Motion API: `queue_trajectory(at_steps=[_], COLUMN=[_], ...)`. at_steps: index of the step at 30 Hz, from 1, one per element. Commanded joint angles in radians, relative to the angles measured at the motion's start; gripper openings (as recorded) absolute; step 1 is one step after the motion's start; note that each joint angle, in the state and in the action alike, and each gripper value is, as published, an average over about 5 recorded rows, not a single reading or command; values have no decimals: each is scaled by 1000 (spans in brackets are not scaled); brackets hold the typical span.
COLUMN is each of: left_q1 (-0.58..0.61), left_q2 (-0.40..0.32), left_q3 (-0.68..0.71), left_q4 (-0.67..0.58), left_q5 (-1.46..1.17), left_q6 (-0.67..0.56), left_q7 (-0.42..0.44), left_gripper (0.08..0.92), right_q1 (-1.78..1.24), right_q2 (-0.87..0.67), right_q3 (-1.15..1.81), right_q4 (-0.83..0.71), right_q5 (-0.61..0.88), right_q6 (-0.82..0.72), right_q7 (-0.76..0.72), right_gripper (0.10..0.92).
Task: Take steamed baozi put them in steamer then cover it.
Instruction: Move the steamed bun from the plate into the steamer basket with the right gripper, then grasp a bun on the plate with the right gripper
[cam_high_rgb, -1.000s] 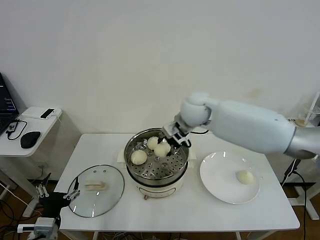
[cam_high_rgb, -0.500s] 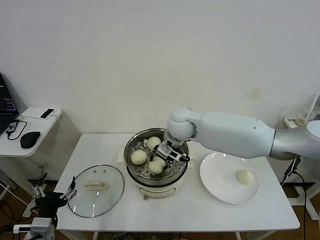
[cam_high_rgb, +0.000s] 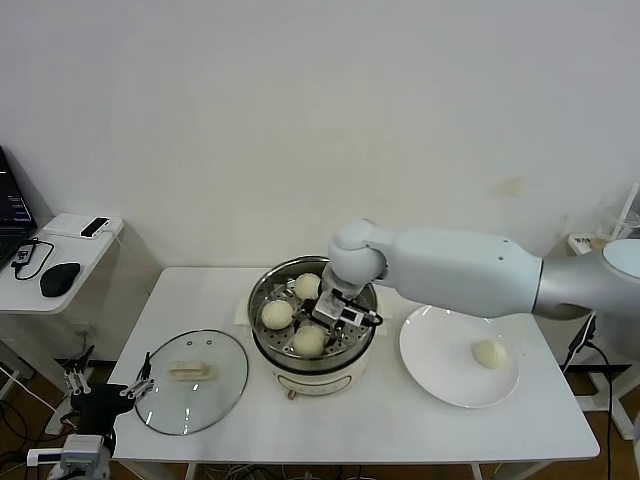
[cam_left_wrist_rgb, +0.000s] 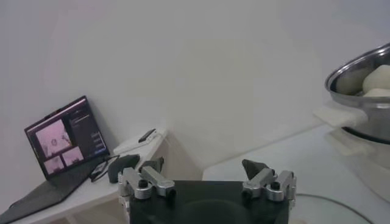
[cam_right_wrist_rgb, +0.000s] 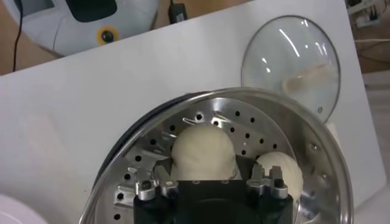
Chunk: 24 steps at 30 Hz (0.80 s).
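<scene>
Though part hidden, baozi (cam_right_wrist_rgb: 203, 148) in steamer (cam_right_wrist_rgb: 317, 176).

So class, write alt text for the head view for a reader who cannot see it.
The right tool hangs over a baozi in the steamer, beside two more buns. A fourth lies on the white plate; the glass cover rests on the table.

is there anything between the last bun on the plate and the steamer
Nothing visible. The bun lies alone on the plate, with bare table up to the steamer. The lid lies on the steamer's far side.
</scene>
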Motion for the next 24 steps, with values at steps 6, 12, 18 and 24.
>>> queue_trajectory(at_steps=[6, 12, 18, 24], left_q1=[-3, -10, -16, -28], left_q2=[8, 14, 30, 38], left_q3=[-4, 4, 20, 47], left_q4=[2, -1, 7, 15], left_q5=[0, 1, 1, 4], left_q6=[2, 5, 4, 5], left_q7=[0, 1, 2, 2], left_gripper=[823, 823, 823, 823], right_q1=[54, 67, 38, -54], right_q2=[-100, -229, -404, -597], right_q3=[118, 192, 198, 238], right_q4=[-27, -41, 44, 79], right_q5=[72, 144, 112, 22], right_q6=[-87, -335, -434, -438], right_q7=[-53, -72, -51, -45], right_gripper=[819, 823, 823, 823])
